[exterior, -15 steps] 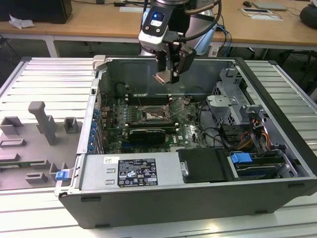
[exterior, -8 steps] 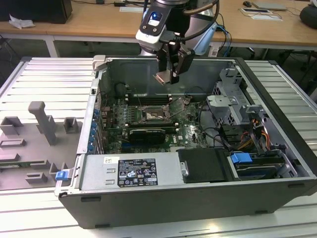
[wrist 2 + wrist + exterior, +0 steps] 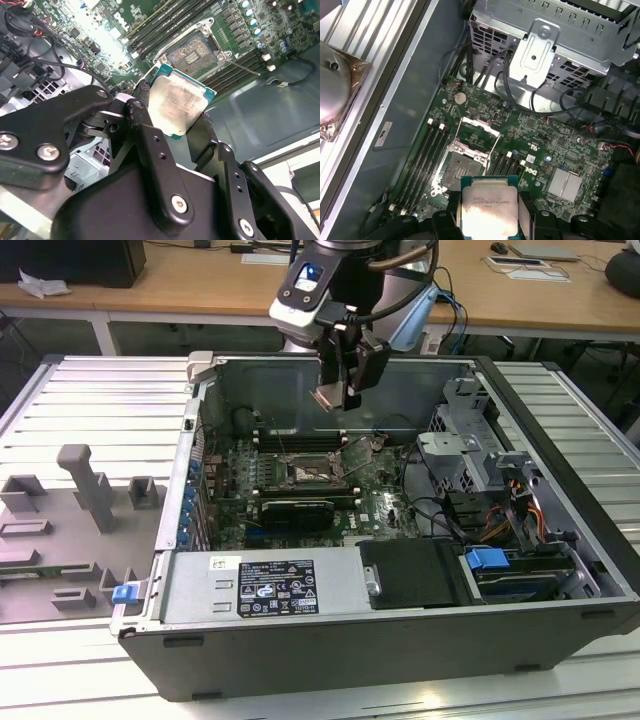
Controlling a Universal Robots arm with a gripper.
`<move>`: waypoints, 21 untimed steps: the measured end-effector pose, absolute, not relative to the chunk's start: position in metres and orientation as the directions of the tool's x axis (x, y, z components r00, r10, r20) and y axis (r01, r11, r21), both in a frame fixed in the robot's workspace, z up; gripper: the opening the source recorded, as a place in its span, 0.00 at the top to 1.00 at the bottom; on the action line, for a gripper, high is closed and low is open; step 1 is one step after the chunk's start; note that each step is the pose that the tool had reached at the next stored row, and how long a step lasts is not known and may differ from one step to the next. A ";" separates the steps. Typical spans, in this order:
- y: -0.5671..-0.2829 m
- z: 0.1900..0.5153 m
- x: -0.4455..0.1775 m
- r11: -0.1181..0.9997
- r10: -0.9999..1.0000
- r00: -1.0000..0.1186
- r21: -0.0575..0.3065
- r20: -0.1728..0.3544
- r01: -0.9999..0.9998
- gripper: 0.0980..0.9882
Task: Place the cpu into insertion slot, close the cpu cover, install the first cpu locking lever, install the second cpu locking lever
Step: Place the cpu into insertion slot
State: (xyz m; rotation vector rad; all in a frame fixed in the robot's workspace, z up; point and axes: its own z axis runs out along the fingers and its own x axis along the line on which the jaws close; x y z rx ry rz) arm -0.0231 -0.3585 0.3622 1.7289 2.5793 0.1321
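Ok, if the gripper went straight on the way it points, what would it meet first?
Likely the insertion slot, which lies right ahead of the held cpu in the first wrist view; depth is unclear.

The cpu (image 3: 181,102) has a pale silver top with a teal-green edge, and near it the slot (image 3: 461,169) is dark with a silver rim, on a green board (image 3: 540,135).
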 end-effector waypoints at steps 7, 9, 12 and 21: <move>-0.359 0.362 -0.023 0.309 0.950 -0.311 0.089 0.019 0.947 0.50; -0.359 0.361 -0.023 0.286 0.957 -0.288 0.089 0.019 0.954 0.50; -0.359 0.361 -0.023 0.221 0.975 -0.224 0.089 0.019 0.971 0.50; -0.359 0.360 -0.023 0.096 0.995 -0.098 0.089 0.019 0.991 0.50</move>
